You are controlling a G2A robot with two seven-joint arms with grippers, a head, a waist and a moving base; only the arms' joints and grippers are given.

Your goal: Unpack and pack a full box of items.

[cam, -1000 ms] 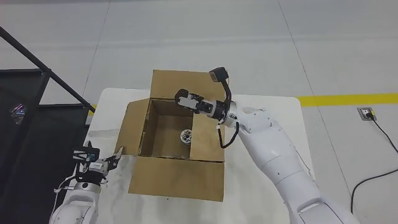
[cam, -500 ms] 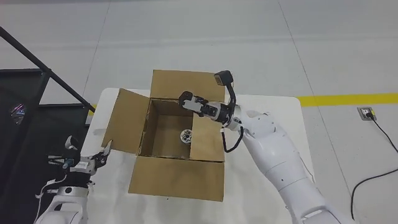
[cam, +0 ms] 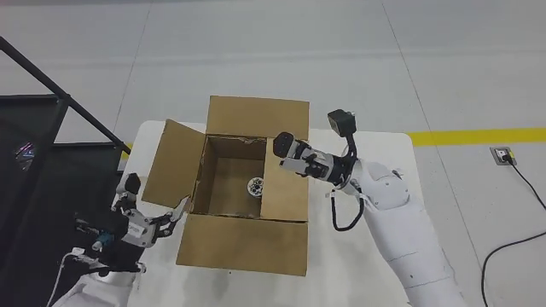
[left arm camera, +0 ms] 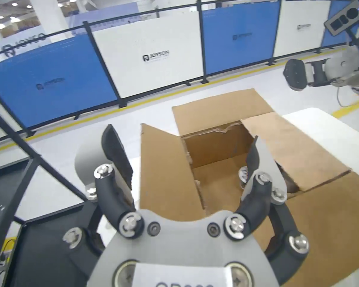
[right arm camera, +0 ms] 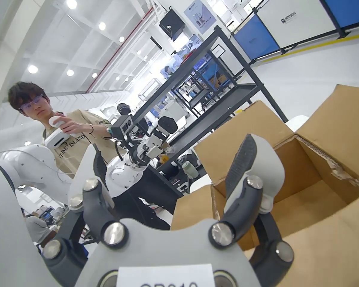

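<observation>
Box (cam: pixel 241 243), seen from above: 1 small round white item (cam: pixel 254 187) at 3 o'clock on its floor was partly hidden beneath the inward-folded flap (cam: pixel 284 196), too small to identify.

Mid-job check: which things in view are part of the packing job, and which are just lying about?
Job: cardboard box, flaps open; small round item on its floor; left claw, open; right claw, open.
Lying about: black rack beside the table; floor socket and cable.

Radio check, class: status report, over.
Left end effector, right end effector: open, empty. Brown cardboard box open, small white round item inside. One flap partly covers opening.
</observation>
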